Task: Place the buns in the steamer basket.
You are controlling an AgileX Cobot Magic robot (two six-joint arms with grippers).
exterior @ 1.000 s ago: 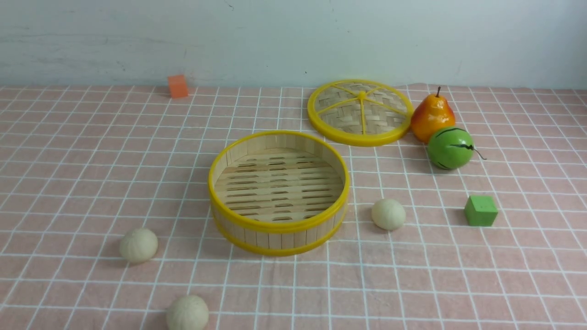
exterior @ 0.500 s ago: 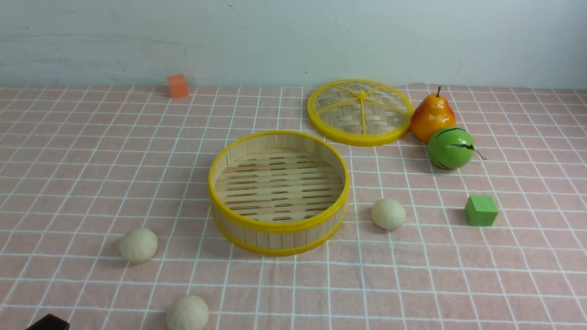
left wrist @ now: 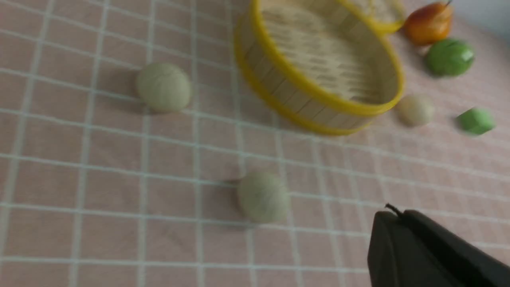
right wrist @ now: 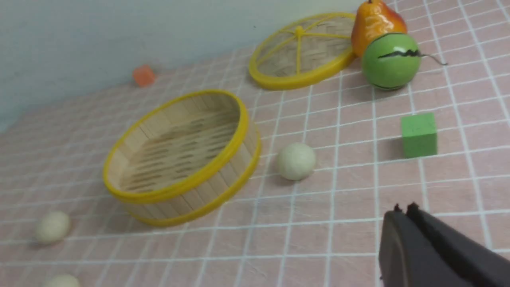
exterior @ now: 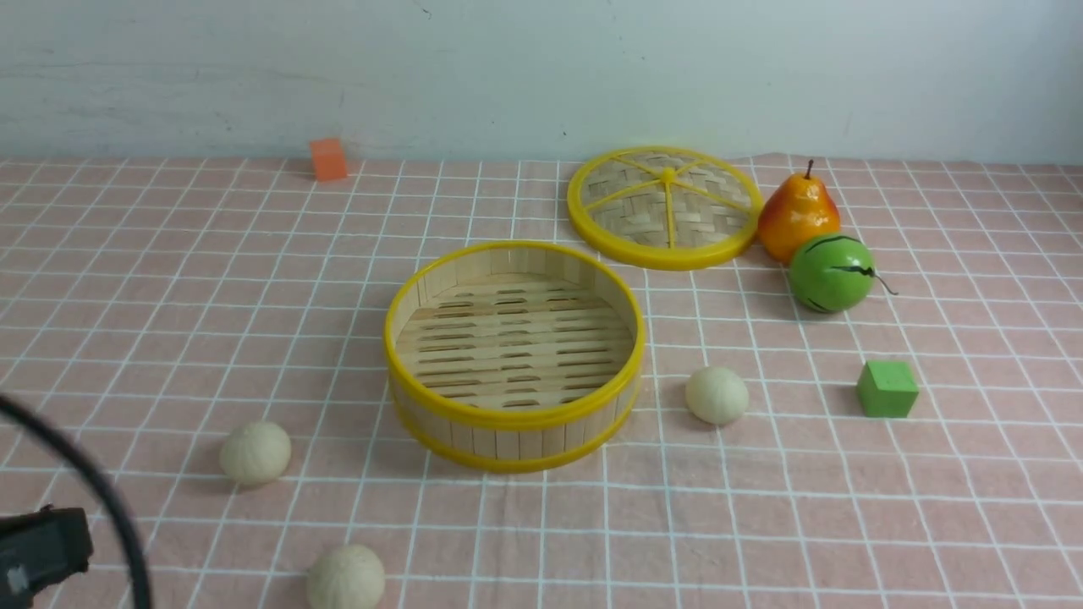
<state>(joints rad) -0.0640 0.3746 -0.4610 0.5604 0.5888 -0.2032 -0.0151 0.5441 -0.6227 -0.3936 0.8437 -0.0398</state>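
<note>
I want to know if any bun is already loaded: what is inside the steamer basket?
Nothing lies in the steamer basket: its slatted floor shows bare. A strip of floor right behind the near wall is covered by the rim, though a bun would likely stick up into view.

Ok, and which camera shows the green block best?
The right wrist view. The green block looks biggest there, whole and sharp, with nothing in front of it. The front view shows all of it too, but smaller. The left wrist view shows it small and blurry, near the melon.
</note>
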